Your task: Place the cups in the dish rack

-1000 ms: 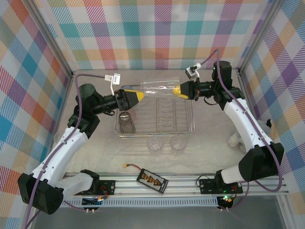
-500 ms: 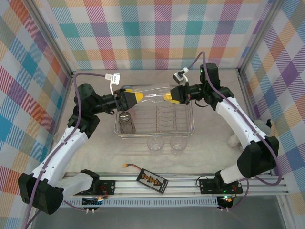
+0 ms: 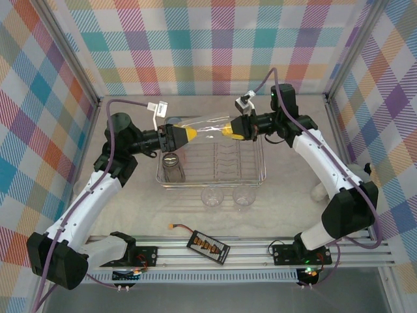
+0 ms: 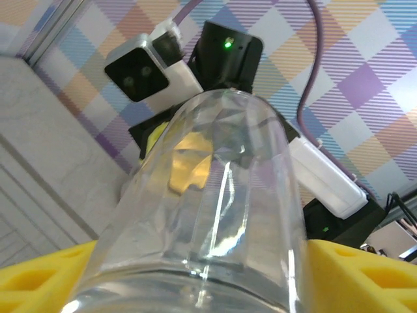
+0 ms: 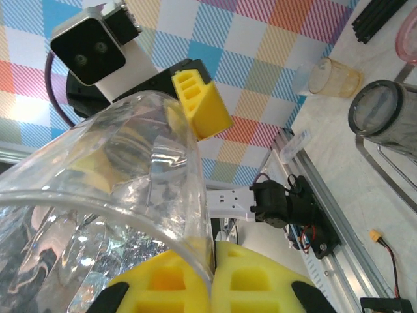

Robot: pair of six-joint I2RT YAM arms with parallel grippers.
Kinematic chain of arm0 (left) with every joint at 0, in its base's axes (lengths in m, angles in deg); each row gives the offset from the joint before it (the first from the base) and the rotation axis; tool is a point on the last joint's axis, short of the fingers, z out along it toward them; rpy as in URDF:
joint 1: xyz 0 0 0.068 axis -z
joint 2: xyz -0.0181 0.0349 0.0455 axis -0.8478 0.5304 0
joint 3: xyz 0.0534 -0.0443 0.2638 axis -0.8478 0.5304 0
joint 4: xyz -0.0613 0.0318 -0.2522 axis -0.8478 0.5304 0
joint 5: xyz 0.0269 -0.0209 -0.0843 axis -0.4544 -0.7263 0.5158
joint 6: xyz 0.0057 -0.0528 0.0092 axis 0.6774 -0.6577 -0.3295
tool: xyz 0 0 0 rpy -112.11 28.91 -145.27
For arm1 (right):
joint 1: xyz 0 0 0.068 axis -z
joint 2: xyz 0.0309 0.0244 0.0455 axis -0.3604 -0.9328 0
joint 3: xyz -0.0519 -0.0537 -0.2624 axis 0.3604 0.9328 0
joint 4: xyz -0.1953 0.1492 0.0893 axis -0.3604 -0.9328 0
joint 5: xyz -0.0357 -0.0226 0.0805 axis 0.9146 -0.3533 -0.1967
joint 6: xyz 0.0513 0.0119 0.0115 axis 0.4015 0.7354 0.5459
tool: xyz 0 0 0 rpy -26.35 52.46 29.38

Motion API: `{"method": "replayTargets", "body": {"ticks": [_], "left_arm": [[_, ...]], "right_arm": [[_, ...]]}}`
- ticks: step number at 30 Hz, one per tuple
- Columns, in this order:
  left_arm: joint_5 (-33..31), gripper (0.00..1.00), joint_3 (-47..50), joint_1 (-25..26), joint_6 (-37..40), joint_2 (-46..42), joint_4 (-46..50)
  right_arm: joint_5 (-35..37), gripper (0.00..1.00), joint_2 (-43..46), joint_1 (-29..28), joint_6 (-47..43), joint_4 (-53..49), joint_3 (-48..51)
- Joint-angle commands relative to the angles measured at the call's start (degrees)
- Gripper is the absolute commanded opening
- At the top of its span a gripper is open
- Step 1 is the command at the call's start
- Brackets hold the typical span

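Note:
One clear cup hangs sideways above the dish rack [image 3: 259, 171], between my grippers. My left gripper [image 3: 187, 134] is closing on the cup's body [image 4: 215, 195], with its yellow fingers [image 4: 39, 280] on either side. My right gripper [image 3: 228, 132] pinches the rim of the same cup [image 5: 98, 169], and the pads [image 5: 254, 274] meet on the wall. A smoky grey cup [image 3: 173, 167] stands in the rack's left end. Two more clear cups [image 3: 212, 195] [image 3: 244, 195] stand on the table in front of the rack.
A black battery pack [image 3: 208, 246] with a wire lies near the front rail. A small white object [image 3: 319, 190] sits by the right arm. In the right wrist view a yellowish cup [image 5: 333, 78] lies on the table beyond the grey cup [image 5: 384, 120].
My right gripper has moved left toward the left gripper, and the clear cup has moved with it, its end going in between the left gripper's fingers. The left arm has barely moved.

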Motion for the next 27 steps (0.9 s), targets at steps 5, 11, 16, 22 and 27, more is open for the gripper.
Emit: {"method": "replayTargets", "body": {"ticks": [5,11,16,22,27], "left_arm": [[1.5,0.47,-3.8,0.2,7.6,-0.1,11.4],[-10.7,0.09,-8.3,0.5,18.5,0.3,29.8],[-27.3,0.02,-11.1,0.7,21.7,-0.1,41.2],[-36.8,0.0,-15.4,1.4,21.6,2.6,51.1],[-39.9,0.0,-19.0,4.1,21.5,6.1,53.2]], "right_arm": [[3.6,0.0,-2.0,0.1,-1.8,-2.8,-2.9],[16.1,0.47,-3.9,0.6,-11.7,-21.7,-9.1],[48.1,0.52,-3.6,3.4,-17.5,-41.0,-10.6],[65.3,0.51,0.9,4.3,-17.2,-39.8,-0.7],[70.8,0.45,-0.9,4.3,-19.3,-39.2,3.0]]}}
